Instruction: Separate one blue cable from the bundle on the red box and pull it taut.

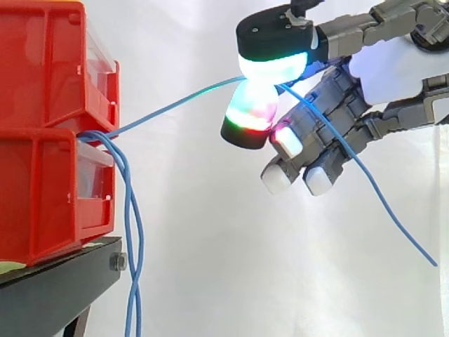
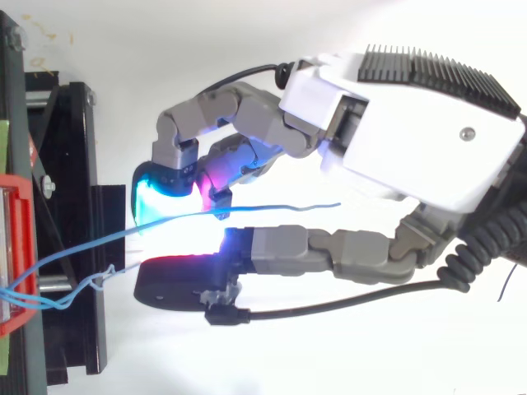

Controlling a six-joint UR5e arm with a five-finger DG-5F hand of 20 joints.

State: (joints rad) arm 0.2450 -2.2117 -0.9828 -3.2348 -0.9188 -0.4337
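the robot's grey and white hand point(image 1: 393, 70) comes in from the right in the side view and sits well apart from the bins, level with the upper one. the white curtain point(image 1: 196, 246) hangs behind everything. two red plastic open-front bins are stacked at the left, the upper red bin point(image 1: 42, 63) resting on the lower red bin point(image 1: 42, 196), and the lower one stands on the top of the black metal stand point(image 1: 56, 288), tilted a little at the stand's right edge.

a bundle of thin blue cables point(image 1: 130, 210) comes out of the gap between the two bins at their front edge and hangs down past the lower bin and the stand's edge. one thin blue cable point(image 1: 175, 104) leaves the bundle at that gap and runs in a straight, taut line up and to the right to the hand.

the fingers point(image 1: 273, 64) are clamped on this single cable: a cyan-green glowing pad presses from above against a rounded pad glowing green and red below it, with the cable pinched between them. past the pinch, the cable's loose end slopes down to the right. the other fingers curl below, touching nothing.
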